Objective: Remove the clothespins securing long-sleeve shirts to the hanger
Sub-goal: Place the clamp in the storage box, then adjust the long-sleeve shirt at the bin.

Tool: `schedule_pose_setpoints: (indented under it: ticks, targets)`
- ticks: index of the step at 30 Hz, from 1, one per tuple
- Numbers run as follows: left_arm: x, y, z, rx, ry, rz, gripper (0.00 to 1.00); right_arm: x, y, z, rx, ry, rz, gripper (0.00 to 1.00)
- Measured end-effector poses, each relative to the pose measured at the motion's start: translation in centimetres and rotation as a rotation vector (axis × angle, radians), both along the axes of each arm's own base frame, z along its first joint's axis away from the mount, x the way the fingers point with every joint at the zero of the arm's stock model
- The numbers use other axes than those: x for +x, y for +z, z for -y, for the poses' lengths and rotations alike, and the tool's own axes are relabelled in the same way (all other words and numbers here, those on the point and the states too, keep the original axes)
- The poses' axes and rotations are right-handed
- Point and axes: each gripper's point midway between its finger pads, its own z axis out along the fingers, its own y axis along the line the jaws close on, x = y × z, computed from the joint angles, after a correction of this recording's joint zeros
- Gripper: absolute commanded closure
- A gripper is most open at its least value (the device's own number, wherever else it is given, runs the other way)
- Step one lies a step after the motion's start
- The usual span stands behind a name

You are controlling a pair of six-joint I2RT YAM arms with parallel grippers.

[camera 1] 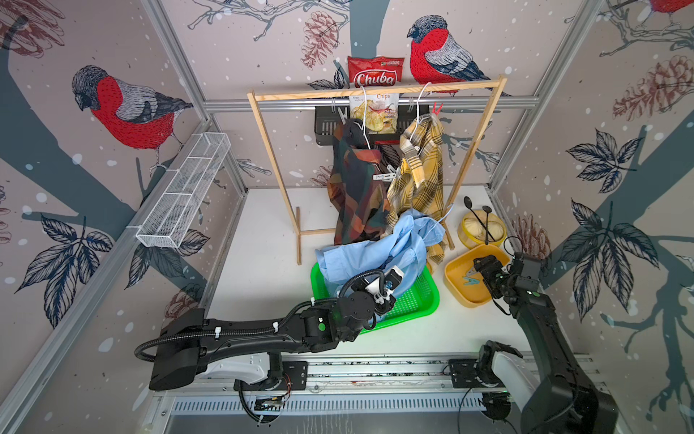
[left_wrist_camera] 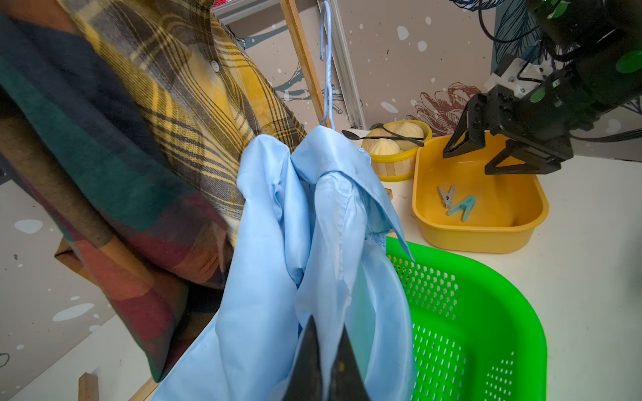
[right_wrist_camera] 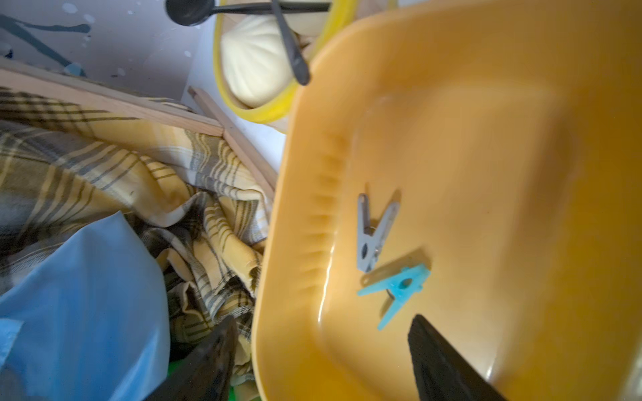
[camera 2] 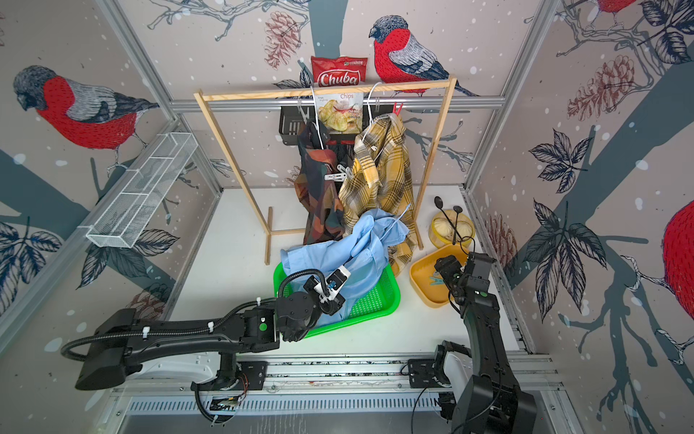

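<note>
Pinches a fold of the light blue shirt (left_wrist_camera: 271, 215) with the left gripper (left_wrist_camera: 324, 361), jaws pressed together on the cloth, above the green basket (left_wrist_camera: 486, 312). Holds the right gripper (left_wrist_camera: 469, 161) spread wide and empty over the yellow tub (left_wrist_camera: 486, 236), with a grey clothespin (right_wrist_camera: 373, 232) and a teal clothespin (right_wrist_camera: 399, 288) lying on its floor. Leaves on the wooden rack (camera 1: 375, 92) the dark check shirt (camera 1: 356, 195) and the yellow plaid shirt (camera 1: 420, 169), with a whitish clothespin (camera 1: 342, 114) at the top of the first, whitish clips (camera 1: 386, 174) between the two, and a red clothespin (camera 1: 436, 109) at the top of the second.

Risks a snag: with the blue hanger (left_wrist_camera: 326, 69) inside the blue shirt, near the rack's leg and the plaid hem, could hook there during a pull and tip the light rack. Could also let the smooth cloth slip from so small a pinch. Blocks the low approach to the middle clips with the blue heap in front. Needs care at the red one, close under the rail, beside the chips bag (camera 1: 375, 71). Near the tub, could knock the black spoons (camera 1: 468, 201) off the steamer basket (camera 1: 465, 229).
</note>
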Motion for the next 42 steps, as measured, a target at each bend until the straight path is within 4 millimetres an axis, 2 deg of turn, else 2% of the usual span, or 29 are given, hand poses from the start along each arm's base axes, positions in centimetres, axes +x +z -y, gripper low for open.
schedule_pose_setpoints:
  ticks: [5, 9, 14, 18, 22, 26, 30, 34, 37, 39, 42]
  targets:
    - [-0.4, 2.6, -1.4, -0.053, -0.002, -0.002, 1.0, 1.1, 4.5, -4.6, -0.075, 0.164, 0.117, 0.14]
    - [-1.0, 6.7, -3.6, -0.141, -0.005, 0.012, 1.0, 1.4, 6.6, -6.1, -0.113, 0.202, 0.171, 0.09]
    - [-2.3, 10.9, -6.9, -0.231, -0.033, 0.007, 1.0, 2.1, 6.1, -6.0, -0.126, 0.193, 0.155, 0.06]
    - [-3.4, 13.6, -10.1, -0.304, -0.058, -0.007, 1.0, 3.4, 5.8, -7.0, -0.109, 0.229, 0.153, 0.03]
    - [-4.1, 15.2, -12.6, -0.344, -0.067, -0.011, 1.0, 5.0, 6.2, -11.0, -0.098, 0.343, 0.17, 0.0]
    - [-4.7, 16.2, -13.6, -0.356, -0.095, -0.016, 1.0, 7.3, 6.8, -15.1, -0.099, 0.449, 0.201, 0.0]
    - [-5.0, 17.0, -14.2, -0.358, -0.106, -0.017, 1.0, 8.8, 6.4, -18.5, -0.071, 0.531, 0.222, 0.0]
    - [-5.1, 17.9, -14.8, -0.371, -0.098, -0.01, 1.0, 8.2, 7.3, -21.8, -0.031, 0.629, 0.273, 0.06]
    - [-4.9, 18.0, -15.1, -0.358, -0.084, 0.007, 1.0, 6.6, 8.6, -23.8, 0.019, 0.71, 0.347, 0.22]
    - [-4.8, 18.1, -15.3, -0.346, -0.077, 0.022, 1.0, 5.2, 9.6, -24.5, 0.053, 0.755, 0.392, 0.4]
    - [-4.7, 18.3, -16.0, -0.352, -0.058, 0.034, 1.0, 3.0, 12.2, -25.5, 0.11, 0.808, 0.476, 0.53]
